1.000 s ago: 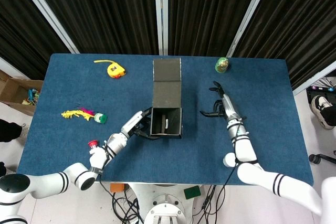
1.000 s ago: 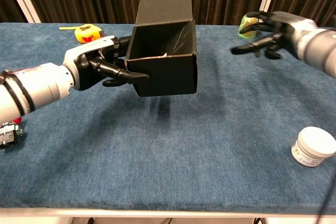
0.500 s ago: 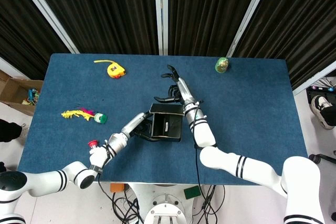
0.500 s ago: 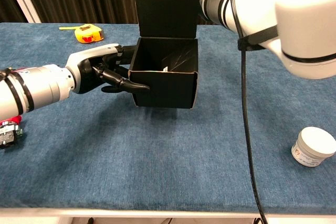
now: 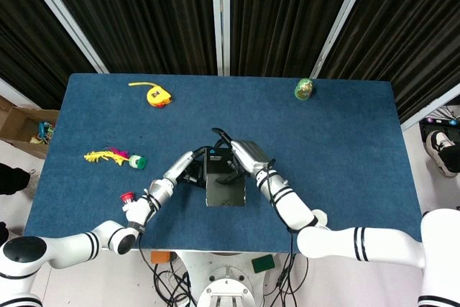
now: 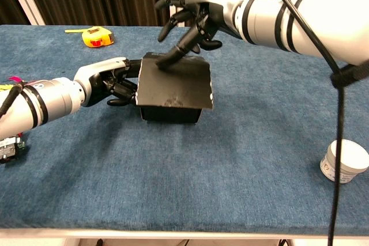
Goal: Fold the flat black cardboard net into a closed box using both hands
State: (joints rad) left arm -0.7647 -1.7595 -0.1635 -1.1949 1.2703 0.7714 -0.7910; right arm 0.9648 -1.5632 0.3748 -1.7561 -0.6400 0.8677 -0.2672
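Gripping the black box (image 6: 173, 93), left hand (image 6: 112, 82); right hand (image 6: 193, 18), fingers spread, presses its lid

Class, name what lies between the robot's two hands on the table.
The black box sits between the left hand and right hand, clearest in the chest view.

Matt cardboard box (image 6: 174, 83); seemingly felt-like table (image 6: 230, 165).
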